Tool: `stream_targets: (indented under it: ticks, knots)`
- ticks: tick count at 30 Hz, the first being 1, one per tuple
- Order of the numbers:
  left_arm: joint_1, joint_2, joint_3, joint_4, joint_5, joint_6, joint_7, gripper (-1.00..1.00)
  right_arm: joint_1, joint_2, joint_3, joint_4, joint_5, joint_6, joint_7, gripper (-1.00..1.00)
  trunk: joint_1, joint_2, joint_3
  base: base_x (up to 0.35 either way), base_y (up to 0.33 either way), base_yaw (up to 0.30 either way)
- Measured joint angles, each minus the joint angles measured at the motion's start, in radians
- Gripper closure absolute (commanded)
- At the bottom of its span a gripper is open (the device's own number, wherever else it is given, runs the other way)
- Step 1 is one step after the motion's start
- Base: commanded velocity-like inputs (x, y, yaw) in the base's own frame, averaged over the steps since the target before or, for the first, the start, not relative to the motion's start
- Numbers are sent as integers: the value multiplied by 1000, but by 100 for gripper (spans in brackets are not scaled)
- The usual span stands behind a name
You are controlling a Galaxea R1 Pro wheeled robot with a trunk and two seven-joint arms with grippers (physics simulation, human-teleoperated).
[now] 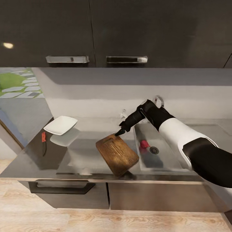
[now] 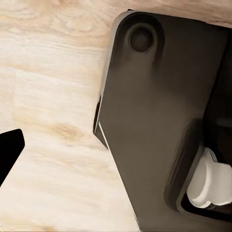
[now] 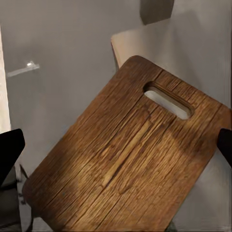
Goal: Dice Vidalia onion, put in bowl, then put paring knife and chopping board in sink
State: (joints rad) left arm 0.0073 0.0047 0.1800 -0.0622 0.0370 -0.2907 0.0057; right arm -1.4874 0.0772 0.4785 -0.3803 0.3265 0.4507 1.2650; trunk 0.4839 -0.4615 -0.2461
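The dark brown chopping board (image 1: 116, 154) lies at an angle on the countertop (image 1: 80, 154), just left of the sink (image 1: 161, 162). My right gripper (image 1: 120, 131) hovers over the board's far end, open. In the right wrist view its fingertips (image 3: 9, 155) stand wide apart over the board (image 3: 121, 164) near its slot hole (image 3: 167, 100), holding nothing. The pinkish Vidalia onion (image 1: 144, 144) sits in the sink beside the drain (image 1: 154, 150). The white bowl (image 1: 60, 125) is at the far left of the counter. In front of it, the red-handled paring knife (image 1: 43, 138) lies near the left edge. My left gripper (image 2: 116, 152) hangs open over the floor.
A chrome tap (image 1: 158, 100) rises behind the sink, partly hidden by my right forearm. Glossy black upper cabinets (image 1: 96, 32) hang above the counter. Dark lower drawers (image 1: 64, 190) and pale wood floor (image 1: 112, 220) lie below. The left wrist view looks down on my dark base (image 2: 159, 121).
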Motion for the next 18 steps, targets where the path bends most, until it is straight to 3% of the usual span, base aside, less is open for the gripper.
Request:
stream_targets:
  ticks: [12,18]
  knots:
    - [0,0,27,20,2,-1,0,-100,0,10,4,1,3,0,6,-100,0,0,0,26,-24,0]
    - [0,0,28,22,10,-1,0,-100,0,31,20,1,38,-1,6,-100,0,0,0,155,-114,0]
